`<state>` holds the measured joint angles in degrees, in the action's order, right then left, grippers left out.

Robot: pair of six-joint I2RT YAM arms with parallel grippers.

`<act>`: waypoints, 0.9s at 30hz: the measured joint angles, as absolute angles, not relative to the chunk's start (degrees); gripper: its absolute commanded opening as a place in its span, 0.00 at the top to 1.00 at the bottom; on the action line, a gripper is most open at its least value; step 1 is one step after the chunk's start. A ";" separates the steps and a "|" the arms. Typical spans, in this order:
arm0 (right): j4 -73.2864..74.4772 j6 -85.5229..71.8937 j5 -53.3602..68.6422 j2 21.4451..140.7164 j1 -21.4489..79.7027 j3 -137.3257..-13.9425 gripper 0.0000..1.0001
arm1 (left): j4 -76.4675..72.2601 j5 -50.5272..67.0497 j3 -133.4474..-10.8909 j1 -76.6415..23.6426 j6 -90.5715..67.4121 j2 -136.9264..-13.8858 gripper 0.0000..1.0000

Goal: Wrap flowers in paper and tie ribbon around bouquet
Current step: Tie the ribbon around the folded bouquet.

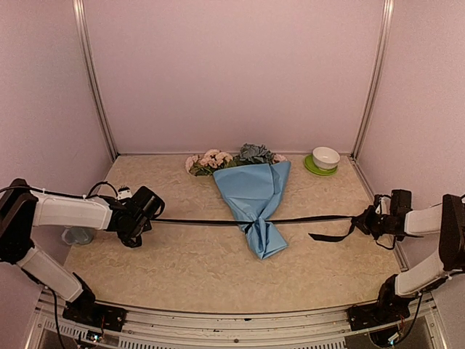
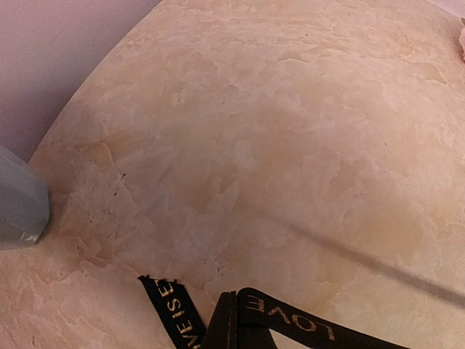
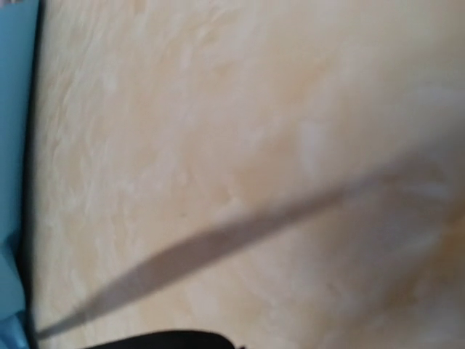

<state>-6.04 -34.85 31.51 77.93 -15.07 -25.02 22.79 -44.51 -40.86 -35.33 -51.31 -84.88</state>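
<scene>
Pulling apart is how the two arms look from above. The left gripper is clenched on one end of the black ribbon and the right gripper on the other, a loose tail hanging beside it. The ribbon runs taut across the table and crosses the narrow neck of the bouquet at mid-table, where a small knot sits. The flowers poke out of the wide end of the blue paper, pointing to the back wall near a white bowl.

The left wrist view shows a folded end of ribbon with gold lettering at the bottom edge, above bare table.

The right wrist view is blurred: only paper at the left edge and a long shadow on the table.

Wrapping looks done, and the tie seems to be getting cinched; a bow may be left.
</scene>
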 measured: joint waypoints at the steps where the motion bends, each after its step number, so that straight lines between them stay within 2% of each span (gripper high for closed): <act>1: -6.17 -35.16 31.88 77.49 -15.86 -24.60 1.00 | 22.02 -43.88 -40.10 -34.57 -51.40 -84.16 1.00; 9: -7.49 -36.12 33.95 76.36 -20.40 -23.40 1.00 | 18.63 -41.10 -36.60 -31.68 -51.13 -76.79 1.00; 19: -7.35 -36.12 37.32 77.14 -27.90 -22.28 1.00 | 16.75 -36.82 -35.11 -30.22 -51.24 -75.85 1.00; 27: -7.18 -35.62 39.92 78.13 -30.79 -21.50 1.00 | 15.27 -33.74 -32.71 -28.23 -51.44 -70.46 1.00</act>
